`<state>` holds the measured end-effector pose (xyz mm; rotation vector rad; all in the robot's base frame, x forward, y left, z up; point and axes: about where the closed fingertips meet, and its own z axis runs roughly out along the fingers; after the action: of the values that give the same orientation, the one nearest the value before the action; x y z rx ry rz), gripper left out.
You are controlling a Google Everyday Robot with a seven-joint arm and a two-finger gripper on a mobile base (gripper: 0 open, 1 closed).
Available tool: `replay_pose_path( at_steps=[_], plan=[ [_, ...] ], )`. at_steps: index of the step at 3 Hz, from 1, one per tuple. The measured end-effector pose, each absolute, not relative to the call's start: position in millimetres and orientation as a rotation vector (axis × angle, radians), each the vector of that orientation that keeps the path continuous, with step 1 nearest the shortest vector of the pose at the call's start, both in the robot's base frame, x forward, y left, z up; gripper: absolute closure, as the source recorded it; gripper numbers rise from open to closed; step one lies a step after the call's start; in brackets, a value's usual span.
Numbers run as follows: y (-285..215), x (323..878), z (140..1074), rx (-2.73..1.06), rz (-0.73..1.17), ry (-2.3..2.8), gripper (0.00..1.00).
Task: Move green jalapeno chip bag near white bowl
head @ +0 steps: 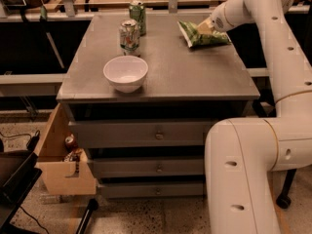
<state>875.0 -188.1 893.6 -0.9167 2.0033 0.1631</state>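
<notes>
The green jalapeno chip bag lies at the far right of the grey table top, its upper edge raised. My gripper reaches in from the right and is shut on the bag's upper edge. The white bowl stands near the table's front left, well apart from the bag. My white arm runs down the right side of the view.
A green soda can and a pale soda can stand behind the bowl at the back left. An open cardboard box holding cans juts out low on the left. A dark chair corner sits at the bottom left.
</notes>
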Motion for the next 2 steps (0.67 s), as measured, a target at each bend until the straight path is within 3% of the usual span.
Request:
replay_pose_path(
  at_steps=[2],
  plan=[
    [-221, 859, 960, -0.856, -0.006, 2.01, 1.0]
  ],
)
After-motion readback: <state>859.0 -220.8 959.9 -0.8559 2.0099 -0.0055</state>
